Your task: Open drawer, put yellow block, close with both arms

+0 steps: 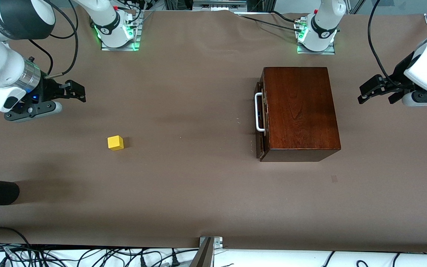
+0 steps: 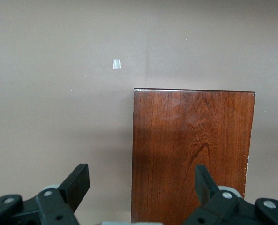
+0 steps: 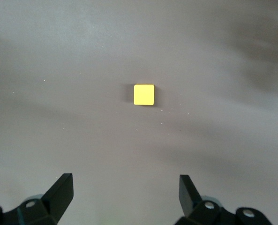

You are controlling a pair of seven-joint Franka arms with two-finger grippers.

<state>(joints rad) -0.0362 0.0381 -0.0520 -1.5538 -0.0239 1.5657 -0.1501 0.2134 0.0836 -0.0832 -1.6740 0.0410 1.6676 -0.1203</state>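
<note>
Both sets of jaws stand apart with nothing between them: your right gripper (image 1: pixel 76 91) hangs over bare table at the right arm's end, and your left gripper (image 1: pixel 371 91) hangs over the table just beside the wooden box (image 1: pixel 300 111), at the left arm's end. You are at the very start, by my reading: the drawer (image 1: pixel 262 115) sits shut or all but shut in the box, its white bar handle (image 1: pixel 258 112) facing the middle of the table, and the yellow block (image 1: pixel 115 142) rests alone on the brown cover, well apart from the box and nearer the front camera than your right gripper. Your first move, I judge, is to get fingers around that handle and pull it straight out while the box stays put; you may need the other arm to brace it. As for writing, only part of a word shows on the right arm's dark band, too cut off to read; the box and block carry no label.
</note>
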